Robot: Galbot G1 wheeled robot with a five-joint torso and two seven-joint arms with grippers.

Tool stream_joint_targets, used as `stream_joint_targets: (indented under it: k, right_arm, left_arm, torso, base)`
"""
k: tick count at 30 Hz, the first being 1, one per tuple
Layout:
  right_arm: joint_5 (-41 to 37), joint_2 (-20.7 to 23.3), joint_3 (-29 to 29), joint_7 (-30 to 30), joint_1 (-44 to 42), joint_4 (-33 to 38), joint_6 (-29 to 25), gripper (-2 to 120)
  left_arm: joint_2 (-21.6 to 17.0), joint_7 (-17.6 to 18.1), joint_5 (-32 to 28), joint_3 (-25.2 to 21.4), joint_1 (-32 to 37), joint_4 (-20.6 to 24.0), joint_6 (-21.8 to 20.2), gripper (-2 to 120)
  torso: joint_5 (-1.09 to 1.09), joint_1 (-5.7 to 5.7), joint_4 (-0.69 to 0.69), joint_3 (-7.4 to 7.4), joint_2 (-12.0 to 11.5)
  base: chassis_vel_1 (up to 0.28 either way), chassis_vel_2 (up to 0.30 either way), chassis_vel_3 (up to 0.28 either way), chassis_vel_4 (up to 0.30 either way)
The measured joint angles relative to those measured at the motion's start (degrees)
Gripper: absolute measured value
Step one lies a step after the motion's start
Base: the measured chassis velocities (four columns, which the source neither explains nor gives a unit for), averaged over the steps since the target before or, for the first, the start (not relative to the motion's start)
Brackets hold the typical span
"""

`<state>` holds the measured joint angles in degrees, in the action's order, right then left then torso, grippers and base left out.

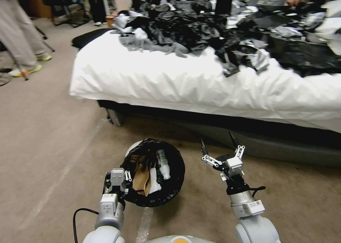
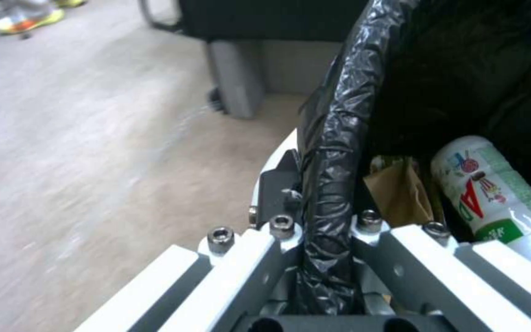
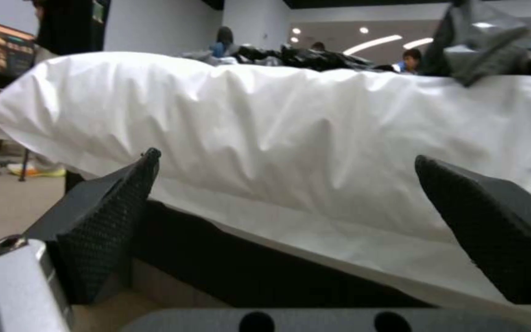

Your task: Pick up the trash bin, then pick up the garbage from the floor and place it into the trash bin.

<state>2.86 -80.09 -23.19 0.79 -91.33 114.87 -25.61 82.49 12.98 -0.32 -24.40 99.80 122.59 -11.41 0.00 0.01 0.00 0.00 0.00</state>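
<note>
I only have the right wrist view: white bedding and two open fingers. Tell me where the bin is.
Observer: The bin is held by the left end effector, clamped on its lined rim.
Operator: Report what's inside.
Observer: A green-labelled bottle and brown paper.
Operator: Place my right end effector.
Observer: The right end effector is open beside the bin, pointing toward the bed.
</note>
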Motion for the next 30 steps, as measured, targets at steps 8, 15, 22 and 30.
stream_joint_targets:
  k: [8,15,22,30]
  right_arm:
    - [-1.89,0.17,-2.28,0.65,1.41,0.46,0.39,100]
    - [-3.39,0.35,-3.77,1.03,2.37,1.14,1.44,100]
    - [-3.52,0.46,-3.78,1.07,2.74,1.16,1.77,100]
    - [-3.23,0.25,-3.45,1.19,2.36,1.01,1.85,100]
  left_arm:
    - [0.01,0.39,-0.13,-0.39,-0.37,0.09,-0.37,0]
    - [0.14,0.42,-0.18,-0.38,-0.5,0.3,-0.5,0]
    - [0.09,0.44,-0.21,-0.47,-0.17,0.46,-0.5,0]
    - [0.03,0.44,-0.28,-0.51,-0.16,0.7,-0.5,0]
  torso:
    - [-0.01,0.0,0.0,0.0,0.0]
    - [0.0,0.0,0.0,0.0,0.0]
    - [-0.01,0.0,0.01,0.0,0.0]
    - [-0.01,0.0,0.0,0.0,0.0]
  base:
    - [0.122,0.133,0.127,0.116]
    - [0.116,0.121,0.132,0.118]
    - [0.136,0.129,0.125,0.129]
    - [0.125,0.123,0.122,0.127]
